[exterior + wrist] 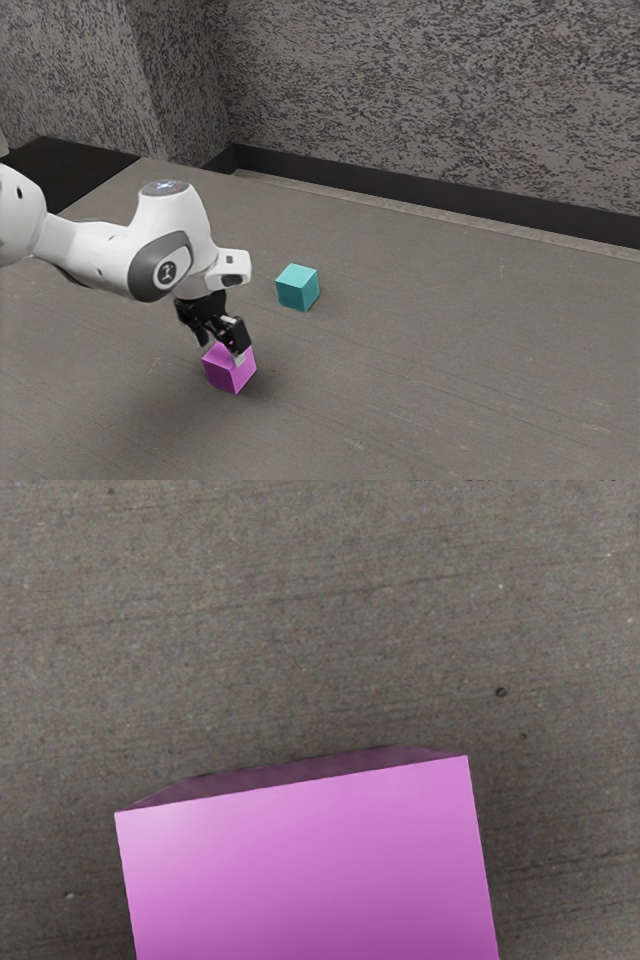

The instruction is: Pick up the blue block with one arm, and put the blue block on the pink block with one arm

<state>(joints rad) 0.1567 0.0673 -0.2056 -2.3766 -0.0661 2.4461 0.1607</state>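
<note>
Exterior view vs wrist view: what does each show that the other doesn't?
Exterior view adds the arm reaching down over the pink block, the blue block standing apart from it, and the speckled wall. Wrist view adds the pink block's top face close up and a dark speck on the table. Both share the pink block and the grey table.

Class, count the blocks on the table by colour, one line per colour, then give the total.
pink block: 1
blue block: 1
Total: 2
</note>
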